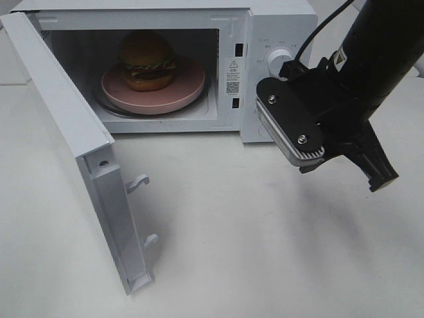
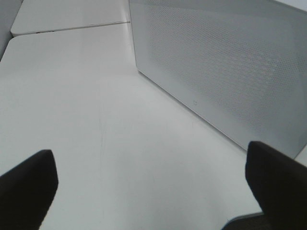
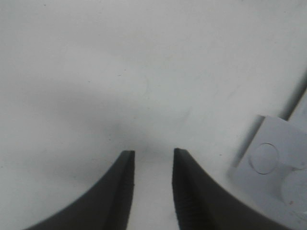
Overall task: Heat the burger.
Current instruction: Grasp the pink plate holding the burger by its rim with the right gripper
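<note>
The burger (image 1: 147,59) sits upright on a pink plate (image 1: 192,85) inside the white microwave (image 1: 278,26), and the plate rests on the glass turntable (image 1: 109,109). The microwave's door (image 1: 66,132) stands wide open on the left side.

My right hand (image 1: 383,180) hangs above the surface (image 1: 265,252) in front of the control panel, below the knob (image 1: 278,58) and well apart from the burger. Its fingers (image 3: 120,191) stand a narrow gap apart, with only bare surface between them, so it grips nothing.

My left hand (image 2: 149,155) is outside the high camera's view. Its own camera shows the fingers spread wide and empty over the surface, beside the door's perforated outer face.
</note>
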